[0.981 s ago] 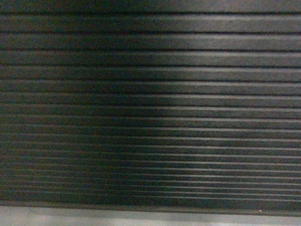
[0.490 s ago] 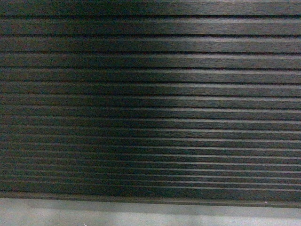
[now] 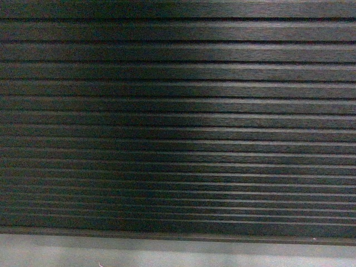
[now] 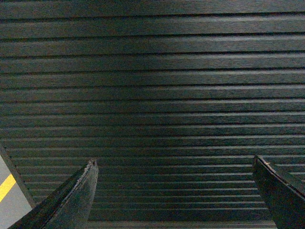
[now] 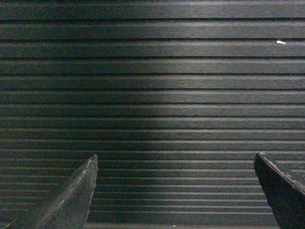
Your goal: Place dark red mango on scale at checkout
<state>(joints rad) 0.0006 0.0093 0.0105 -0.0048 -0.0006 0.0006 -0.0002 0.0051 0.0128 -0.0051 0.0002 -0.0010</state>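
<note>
Dark red mango not visible in any view; location cannot be told. Scale not visible either. Checkout [image 3: 178,122] fills head view: dark front panel, horizontal ribs edge to edge, brighter on right half, dimmer on left. Strip of grey floor [image 3: 167,255] along near bottom edge below the panel.

Left wrist view: same ribbed panel close ahead. Left gripper [image 4: 176,191] with jaws spread wide, nothing between them, dark fingertips [image 4: 78,195] at lower left and lower right corners. Grey floor with a yellow line [image 4: 6,186] at far lower left, past the panel's edge.

Right wrist view: ribbed panel again, lit in the middle and right. Right gripper [image 5: 176,191] with jaws wide apart, holding nothing, fingertips [image 5: 76,198] at both lower corners. Small white mark [image 5: 280,42] on a rib at upper right, kind unclear.
</note>
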